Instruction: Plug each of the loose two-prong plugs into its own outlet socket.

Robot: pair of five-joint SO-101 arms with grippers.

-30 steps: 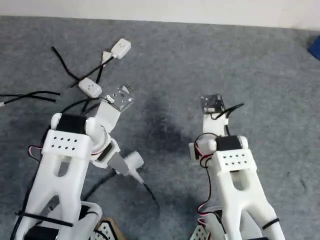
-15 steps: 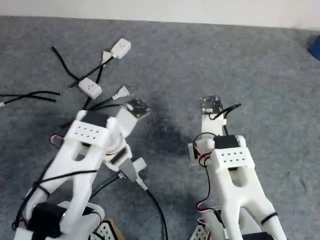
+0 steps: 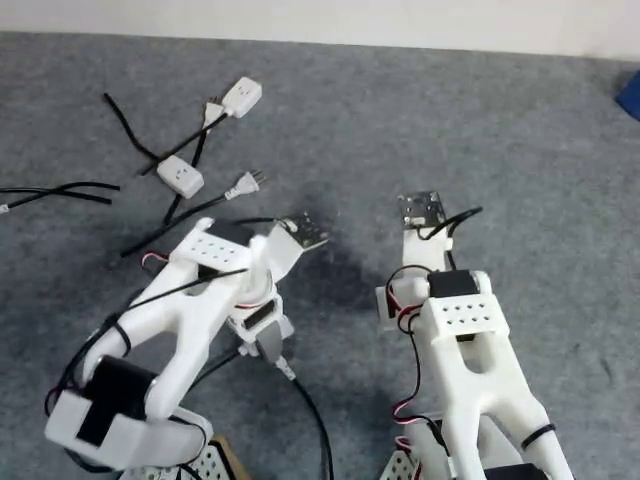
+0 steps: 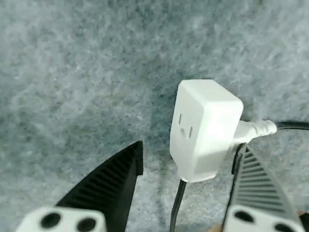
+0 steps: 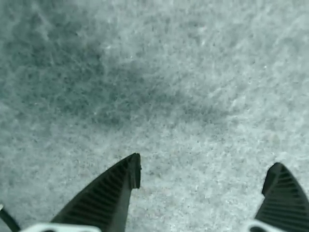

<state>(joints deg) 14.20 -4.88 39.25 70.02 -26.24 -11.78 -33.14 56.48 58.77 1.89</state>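
"Grey carpet [image 3: 520,130] everywhere. What sits nearest the arms?"

"A white outlet socket [image 4: 203,125], slots facing sideways, with its cord trailing off. The left gripper [image 4: 190,147] straddles it with the jaws well apart, one on either side, clamping nothing."

"And the other pincer?"

"The right gripper [image 5: 206,162] hangs off to the right of that socket, spread wide over bare carpet and holding nothing."

"Where's the plug?"

"The loose plug [image 3: 245,183] lies beyond that socket, well apart from it. A second socket [image 3: 181,176] sits farther out, and a third socket [image 3: 241,96] farthest."

"So which step is this?"

"Securing the socket, I'd say. Next the left jaws should close squarely on its sides, clear of the cord. Then the plug needs fetching, with its prongs lined up to the slots."
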